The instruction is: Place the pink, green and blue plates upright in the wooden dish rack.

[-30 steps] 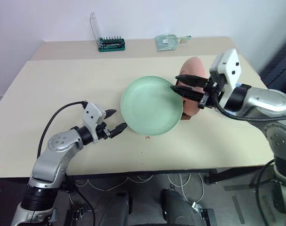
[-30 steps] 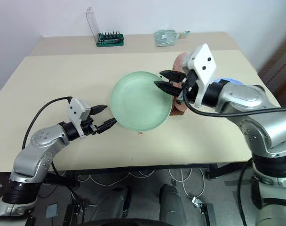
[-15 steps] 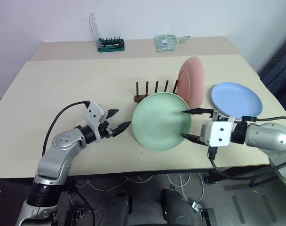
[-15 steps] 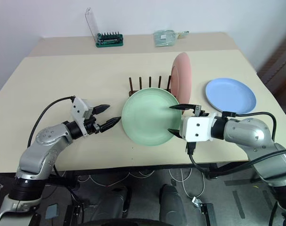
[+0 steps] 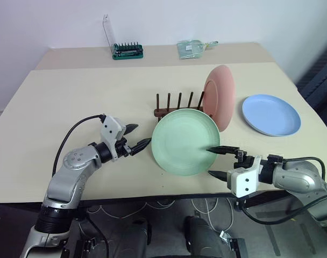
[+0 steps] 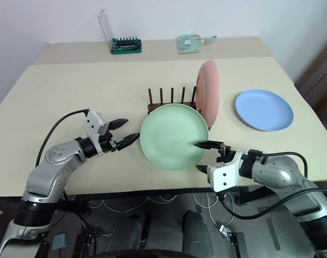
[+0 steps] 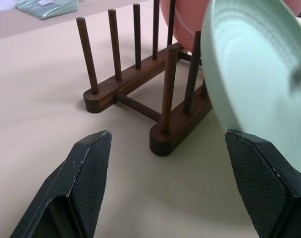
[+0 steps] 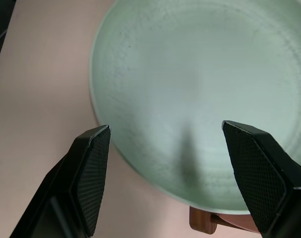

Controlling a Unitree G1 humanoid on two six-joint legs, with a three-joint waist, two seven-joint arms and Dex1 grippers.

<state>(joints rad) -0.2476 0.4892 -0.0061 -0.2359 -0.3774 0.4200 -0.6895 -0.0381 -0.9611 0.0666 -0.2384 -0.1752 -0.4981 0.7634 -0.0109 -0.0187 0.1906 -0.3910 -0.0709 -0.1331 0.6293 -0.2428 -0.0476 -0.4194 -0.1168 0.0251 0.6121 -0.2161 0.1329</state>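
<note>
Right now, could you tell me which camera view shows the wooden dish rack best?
The left wrist view: wooden dish rack shows both rails and pegs up close. Head views show its pegs behind the green plate; right wrist view, one rail end.

We see an evenly, brightly lit scene with soft shadows, no glare, and the green plate [image 7: 254, 84] slightly blurred close up.
</note>
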